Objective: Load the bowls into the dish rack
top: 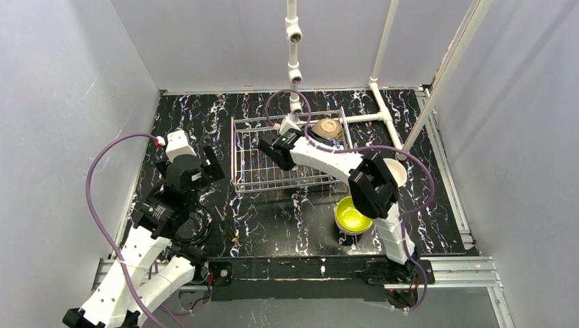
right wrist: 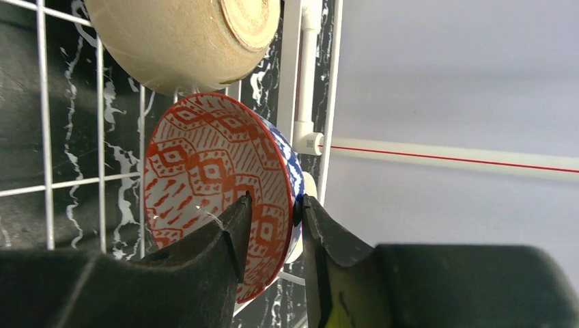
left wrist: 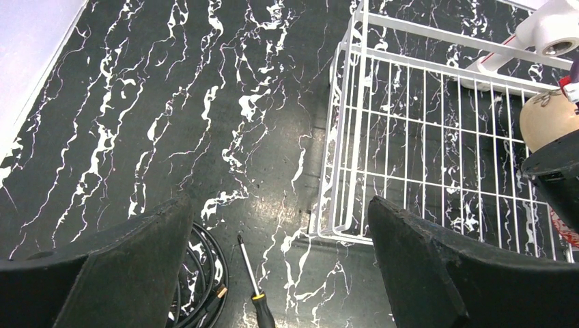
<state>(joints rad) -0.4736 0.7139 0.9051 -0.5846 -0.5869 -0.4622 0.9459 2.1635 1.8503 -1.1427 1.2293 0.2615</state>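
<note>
My right gripper point(right wrist: 275, 201) is opening around the rim of the patterned bowl point(right wrist: 212, 164), which is orange-red inside and blue outside. It is letting go of the bowl, which stands on edge in the white-wire dish rack point(right wrist: 45, 123), just beside a tan bowl point(right wrist: 177, 41) that lies tipped in the rack. In the top view the right gripper point(top: 274, 147) reaches over the rack point(top: 287, 179), and the tan bowl point(top: 328, 128) sits at the rack's back right. A yellow-green bowl point(top: 351, 215) and a white bowl point(top: 398, 171) stand on the table to the right. My left gripper point(left wrist: 278, 205) is open and empty, left of the rack point(left wrist: 355, 137).
A screwdriver point(left wrist: 256, 290) and a coiled black cable point(left wrist: 205, 273) lie on the table under the left gripper. A white pipe frame point(top: 379, 109) stands behind the rack. Grey walls close in the left, back and right sides.
</note>
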